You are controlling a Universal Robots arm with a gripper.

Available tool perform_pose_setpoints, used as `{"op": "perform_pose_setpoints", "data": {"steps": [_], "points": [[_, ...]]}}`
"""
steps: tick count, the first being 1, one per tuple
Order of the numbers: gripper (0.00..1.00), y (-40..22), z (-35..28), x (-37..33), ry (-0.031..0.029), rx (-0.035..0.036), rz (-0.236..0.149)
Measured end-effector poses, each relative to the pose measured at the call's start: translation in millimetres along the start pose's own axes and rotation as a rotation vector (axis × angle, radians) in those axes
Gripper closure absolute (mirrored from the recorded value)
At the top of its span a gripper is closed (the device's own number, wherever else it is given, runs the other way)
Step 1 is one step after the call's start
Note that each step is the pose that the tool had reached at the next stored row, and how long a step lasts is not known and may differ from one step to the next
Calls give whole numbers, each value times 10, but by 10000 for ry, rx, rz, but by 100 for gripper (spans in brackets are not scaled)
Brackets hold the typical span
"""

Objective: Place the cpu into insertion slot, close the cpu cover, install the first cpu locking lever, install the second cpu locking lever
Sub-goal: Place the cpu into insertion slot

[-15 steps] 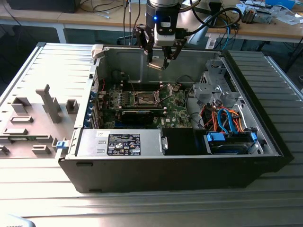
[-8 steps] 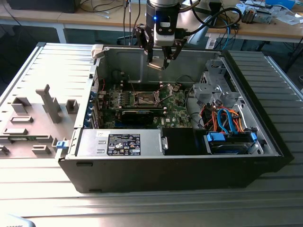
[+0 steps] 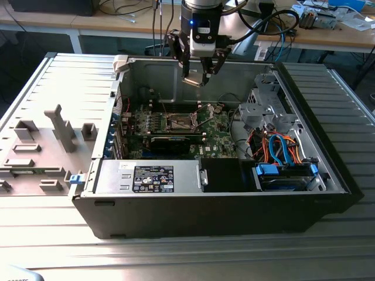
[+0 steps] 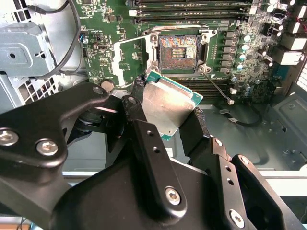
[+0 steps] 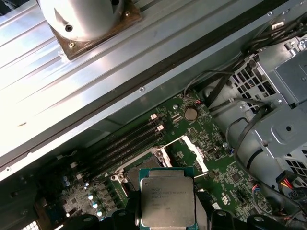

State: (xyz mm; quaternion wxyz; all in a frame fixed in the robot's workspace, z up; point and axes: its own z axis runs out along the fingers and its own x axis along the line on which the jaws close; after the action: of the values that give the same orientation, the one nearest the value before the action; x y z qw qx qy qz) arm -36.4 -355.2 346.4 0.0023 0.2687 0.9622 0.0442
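the gripper [image 3: 197, 73] hung over the open case [image 3: 234, 205] with the cpu [image 3: 193, 80] in its grasp, well clear of the board [image 3: 218, 127]. in the exterior view it sat at about twelve o'clock from the slot [image 3: 180, 122], and i judged it high above it rather than beside it. that made sense, since a chip like this wants to come down flat and square, not slide in from an edge.

in the second wrist view the two black fingers [image 4: 193, 128] were closed on opposite edges of the cpu [image 4: 168, 103], its metal top facing the camera. an edge grip kept the pads off the underside and left the faces bare. the chip looked a touch tilted there, though i couldn't say by how much.

the slot [image 4: 178, 48] lay bare, its contact field showing, with nothing seated in it. the cover [image 5: 197, 155] looked swung back off the socket in the first wrist view, which was why the way down was free. in that view the cpu [image 5: 167, 201] overlapped the near edge of the slot [image 5: 132, 175], so the line-up looked close but not yet settled. placing was still the step in hand, with the cover and levers not yet done.
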Motion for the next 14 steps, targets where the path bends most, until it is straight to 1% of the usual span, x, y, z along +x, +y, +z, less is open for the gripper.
{"op": "perform_pose_setpoints", "data": {"steps": [8,11,14], "points": [[46,0,0,0,-11,-2,119],[46,0,1,0,-24,-6,280],[46,0,1,0,-26,-6,296]]}}
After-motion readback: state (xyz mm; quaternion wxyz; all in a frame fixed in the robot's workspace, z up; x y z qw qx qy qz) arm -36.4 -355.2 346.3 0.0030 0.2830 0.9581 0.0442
